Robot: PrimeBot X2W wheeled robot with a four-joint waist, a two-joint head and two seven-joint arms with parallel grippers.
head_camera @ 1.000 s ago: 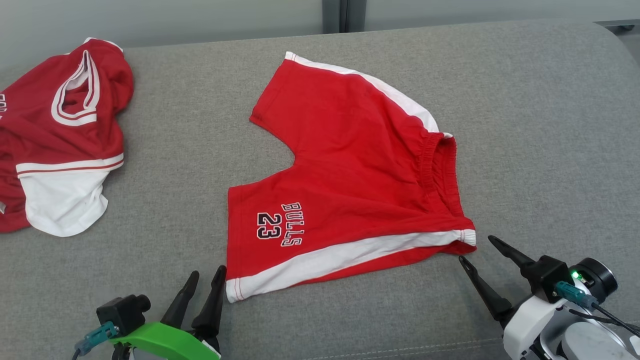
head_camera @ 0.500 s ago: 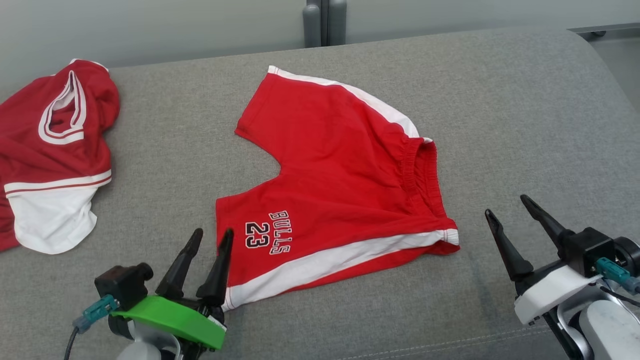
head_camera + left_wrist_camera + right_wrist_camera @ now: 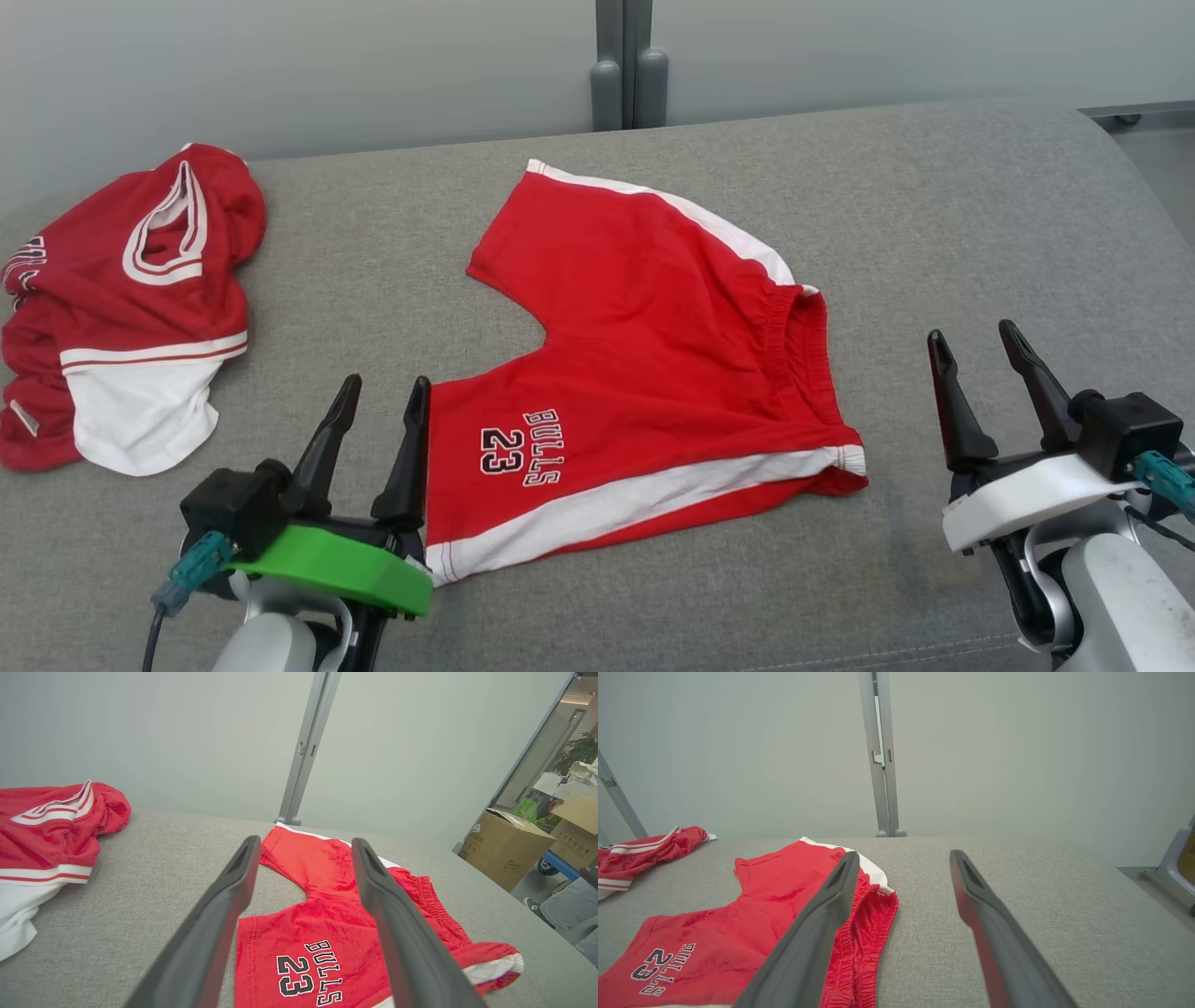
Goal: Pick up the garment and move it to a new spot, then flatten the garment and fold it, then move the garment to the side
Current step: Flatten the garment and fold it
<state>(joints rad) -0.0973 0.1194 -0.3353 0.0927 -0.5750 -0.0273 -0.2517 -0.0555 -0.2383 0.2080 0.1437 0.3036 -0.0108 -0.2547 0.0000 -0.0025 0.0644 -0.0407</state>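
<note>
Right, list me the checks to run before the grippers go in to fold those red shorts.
1. Left gripper open, empty: ok.
2. Right gripper open, empty: ok.
3. Red shorts spread on the grey cushion, both legs showing: ok.
4. Waistband smooth: not ok, puckered.
5. Left gripper clear of the leg hem: cannot tell, one finger stands at its edge.
6. Red jersey apart from the shorts: ok.
</note>
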